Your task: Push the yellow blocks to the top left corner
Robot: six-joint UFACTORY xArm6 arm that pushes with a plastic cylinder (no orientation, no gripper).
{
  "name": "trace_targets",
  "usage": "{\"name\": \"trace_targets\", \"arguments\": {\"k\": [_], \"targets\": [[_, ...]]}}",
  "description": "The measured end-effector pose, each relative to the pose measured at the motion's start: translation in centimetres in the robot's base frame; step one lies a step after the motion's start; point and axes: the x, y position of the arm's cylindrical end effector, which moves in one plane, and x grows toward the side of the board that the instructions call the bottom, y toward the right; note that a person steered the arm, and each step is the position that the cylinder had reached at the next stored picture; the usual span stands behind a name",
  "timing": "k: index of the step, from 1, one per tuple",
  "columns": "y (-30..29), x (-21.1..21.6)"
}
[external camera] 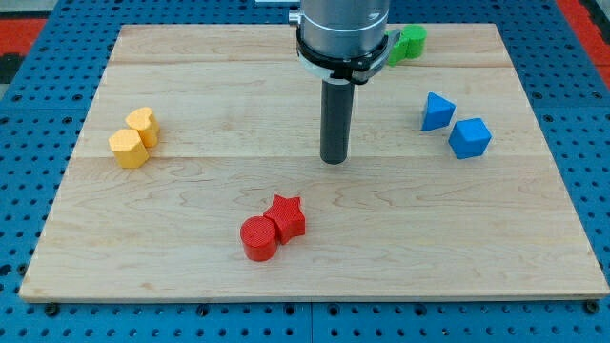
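Two yellow blocks sit touching at the view's left side of the wooden board: a yellow hexagon and a taller yellow block just above and right of it. My tip rests on the board near the middle, far to the right of the yellow blocks and above the red blocks. It touches no block.
A red cylinder and a red star sit touching below my tip. A blue triangular block and a blue cube are at the right. A green block sits at the top, partly behind the arm. The board's top edge borders a blue pegboard.
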Motion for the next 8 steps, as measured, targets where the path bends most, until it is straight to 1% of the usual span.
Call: {"name": "trace_targets", "arguments": {"k": [3,5,6,7,8], "targets": [[-0.8,-0.7],[-9.9,-0.6],[-15.2,3.6],[-22.6,3.6],[-25.9,3.2]]}}
